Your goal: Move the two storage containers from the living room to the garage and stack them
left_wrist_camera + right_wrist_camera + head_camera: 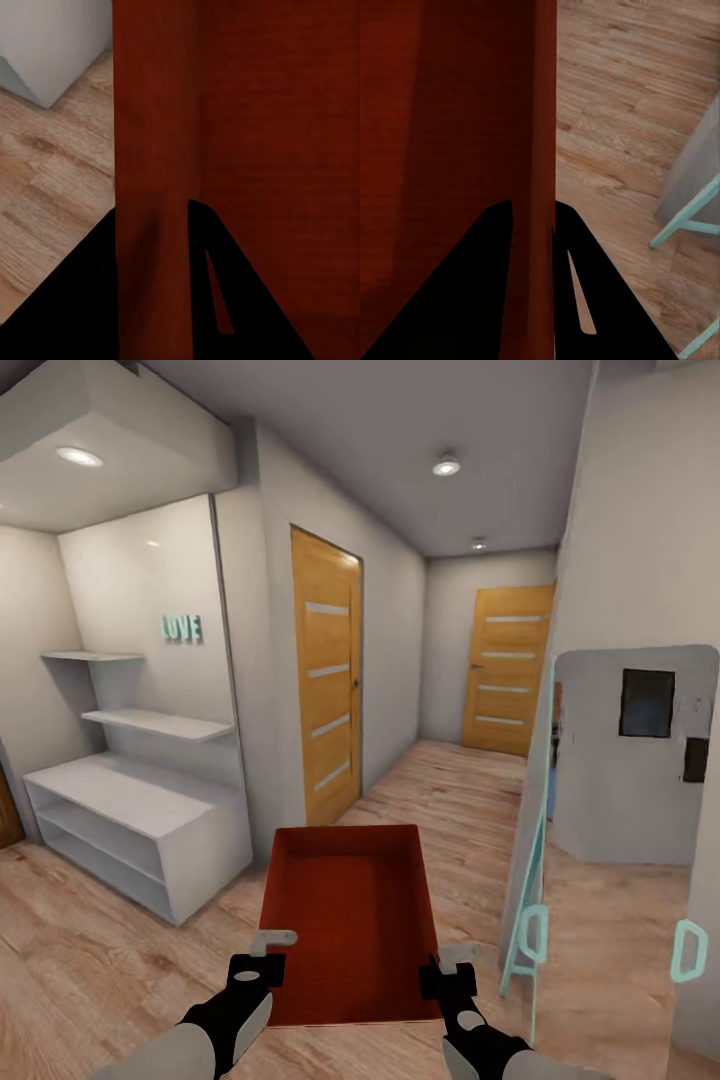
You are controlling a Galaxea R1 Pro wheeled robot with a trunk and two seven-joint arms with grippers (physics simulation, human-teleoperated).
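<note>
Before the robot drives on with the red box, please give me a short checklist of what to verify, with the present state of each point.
1. Left gripper holds the storage container: ok; in the left wrist view its fingers straddle the side wall.
2. Right gripper holds the opposite wall: ok; its fingers close on that wall.
3. Container level: ok in the head view, open side up.
4. Way ahead: ok; bare wood floor leads to the far door.
5. That door open: not ok, it looks shut.
6. Margin to the white shelf unit and the glass panel: cannot tell.
</note>
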